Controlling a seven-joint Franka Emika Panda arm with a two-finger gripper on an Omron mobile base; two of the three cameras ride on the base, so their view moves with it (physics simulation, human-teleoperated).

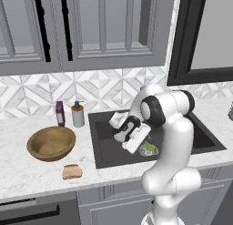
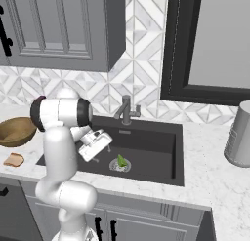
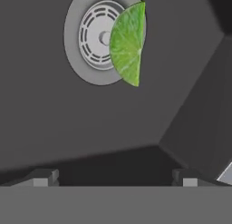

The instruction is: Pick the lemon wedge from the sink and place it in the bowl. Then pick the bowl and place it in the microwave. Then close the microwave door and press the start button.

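The gripper (image 3: 115,177) hangs spread wide and empty above the sink (image 1: 104,149) floor; the lemon wedge (image 3: 128,42) lies on the round drain (image 3: 93,37), the bowl (image 1: 51,143) sits on the table beside the sink's left edge

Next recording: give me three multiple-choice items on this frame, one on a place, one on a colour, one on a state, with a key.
1. Where does the lemon wedge lie?
A. In the bowl
B. On the sink's drain
C. Beside the bread slice

2. What colour is the bowl?
A. Brown
B. White
C. Blue

3. How does the end effector stand?
A. Shut on the wedge
B. Shut on nothing
C. Open, holding nothing

Key:
1 B: the hand view shows the wedge overlapping the round drain in the sink.
2 A: the left base view shows a brown wooden bowl on the counter.
3 C: the fingertips stand wide apart, with the wedge well clear of them.
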